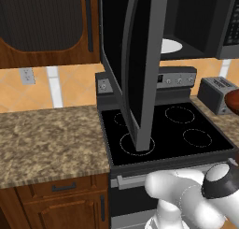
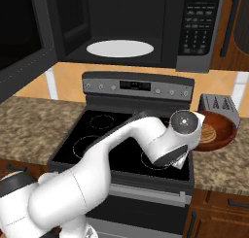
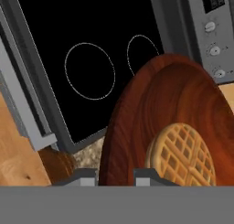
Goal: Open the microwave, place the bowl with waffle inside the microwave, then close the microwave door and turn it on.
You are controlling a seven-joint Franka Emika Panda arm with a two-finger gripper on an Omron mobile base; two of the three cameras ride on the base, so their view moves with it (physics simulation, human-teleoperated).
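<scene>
Beside stove (image 2: pixel 116 135), tool (image 3: pixel 116 175) pinches bowl with waffle (image 3: pixel 169 127) (rim between tips).

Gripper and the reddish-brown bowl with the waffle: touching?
Touching. In the hand view the two dark fingertips straddle the rim of the reddish-brown round bowl, one on each side, and close on it; the golden grid-patterned waffle lies inside.

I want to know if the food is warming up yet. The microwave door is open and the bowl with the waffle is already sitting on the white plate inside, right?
Not quite. The microwave door is open, but the white plate inside is bare. The right base view shows the bowl with waffle up in the air beside the stove, at the gripper.
</scene>
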